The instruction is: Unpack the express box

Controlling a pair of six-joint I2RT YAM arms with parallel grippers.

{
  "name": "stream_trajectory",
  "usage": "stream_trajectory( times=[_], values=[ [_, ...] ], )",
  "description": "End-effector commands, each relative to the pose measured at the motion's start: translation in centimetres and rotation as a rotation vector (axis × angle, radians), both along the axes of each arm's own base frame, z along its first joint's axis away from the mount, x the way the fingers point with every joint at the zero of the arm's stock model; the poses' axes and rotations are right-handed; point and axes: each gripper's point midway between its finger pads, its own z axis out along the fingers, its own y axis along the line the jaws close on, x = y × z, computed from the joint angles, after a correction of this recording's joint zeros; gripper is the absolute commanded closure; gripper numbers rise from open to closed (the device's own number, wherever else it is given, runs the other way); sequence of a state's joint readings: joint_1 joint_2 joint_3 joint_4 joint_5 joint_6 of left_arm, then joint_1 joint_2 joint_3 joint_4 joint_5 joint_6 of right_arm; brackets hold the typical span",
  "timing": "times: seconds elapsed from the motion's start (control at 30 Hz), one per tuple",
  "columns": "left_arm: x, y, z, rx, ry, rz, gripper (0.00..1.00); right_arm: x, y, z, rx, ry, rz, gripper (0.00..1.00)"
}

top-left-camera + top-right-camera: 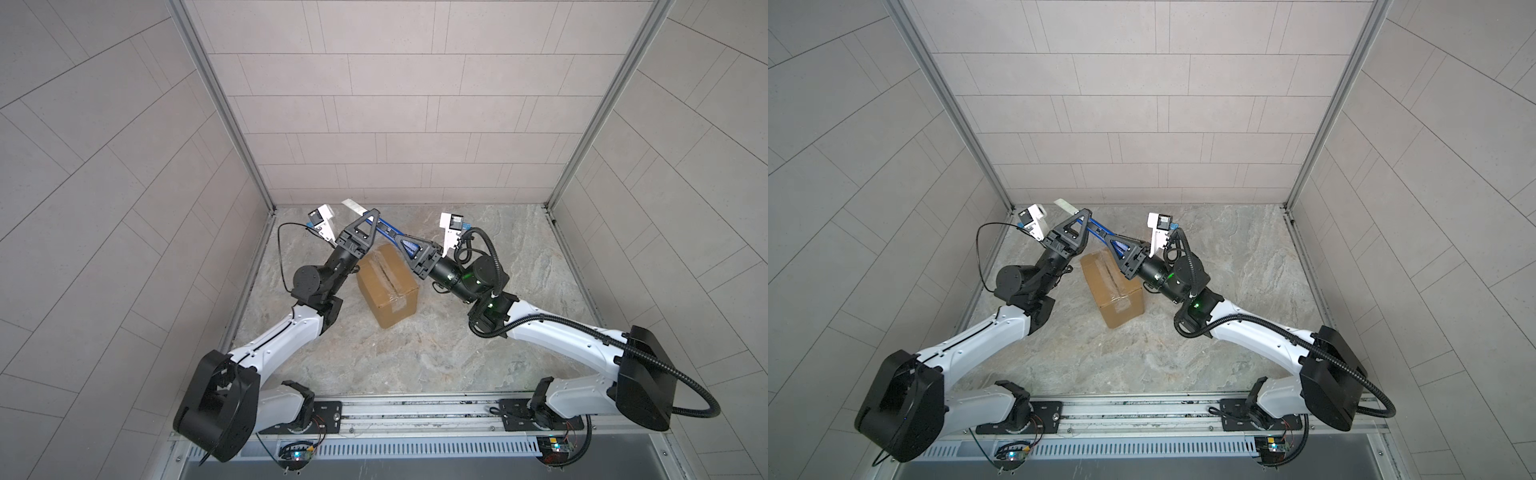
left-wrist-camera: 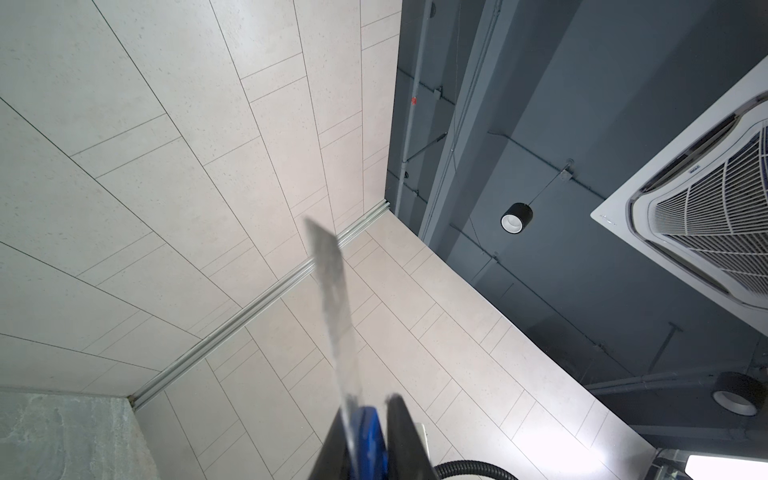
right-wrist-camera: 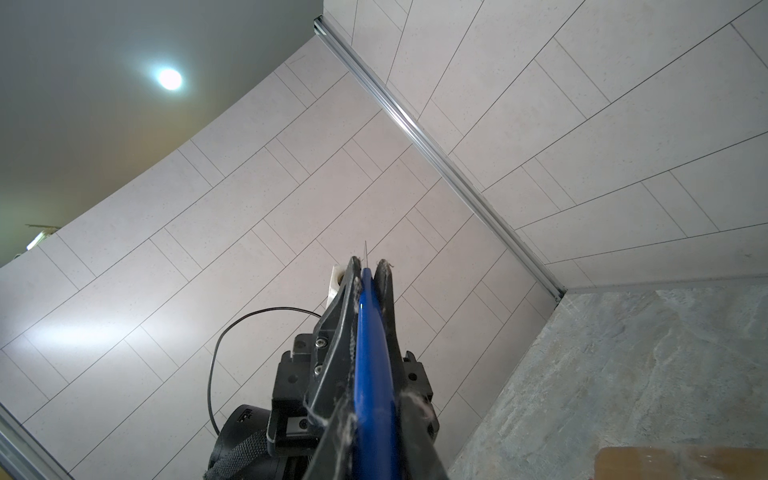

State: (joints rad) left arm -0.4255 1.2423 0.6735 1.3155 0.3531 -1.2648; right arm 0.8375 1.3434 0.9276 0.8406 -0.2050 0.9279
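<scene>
- With the right gripper (image 3: 368,266), pinches the blue handle of the utility knife (image 1: 384,228) flat between both fingers, raised above the far end of the express box (image 1: 388,286).
- With the left gripper (image 1: 372,214), straddles the same knife nearer the blade (image 2: 332,299); cannot tell whether clamped or slack.
- Looks like a hand-over or re-grip in mid-air, probably to settle the knife in one firm hold before cutting.
- Keeps the bare blade pointed up and away from the express box, likely to avoid nicking anything before taking aim.
- Leaves the express box standing on the tabletop (image 1: 457,353) below both grippers, flaps shut, touched by neither; clear tape (image 1: 380,270) along its top seam, cut or not impossible to tell.
- Finds no readable brand, label or writing on the express box or the knife; only a small mark on the ceiling vent (image 2: 685,216), too small to read.
</scene>
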Motion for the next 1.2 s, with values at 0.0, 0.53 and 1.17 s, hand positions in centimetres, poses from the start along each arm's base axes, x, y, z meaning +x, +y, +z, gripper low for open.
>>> stream_trajectory(
  times=[0.0, 0.53, 1.17],
  values=[
    [-0.1, 0.1, -0.2, 0.015, -0.014, 0.002, 0.60, -0.6, -0.4, 1.9, 0.025, -0.045, -0.006, 1.00],
    [1.5, 4.0, -12.2, 0.631, 0.400, 0.324, 0.00, 2.0, -15.6, 1.3, -0.465, 0.016, -0.586, 1.00],
    [1.9, 8.5, -24.1, 1.093, 0.698, 0.413, 0.00, 0.2, -6.7, -4.9, -0.983, 0.010, -0.334, 1.00]
  ],
)
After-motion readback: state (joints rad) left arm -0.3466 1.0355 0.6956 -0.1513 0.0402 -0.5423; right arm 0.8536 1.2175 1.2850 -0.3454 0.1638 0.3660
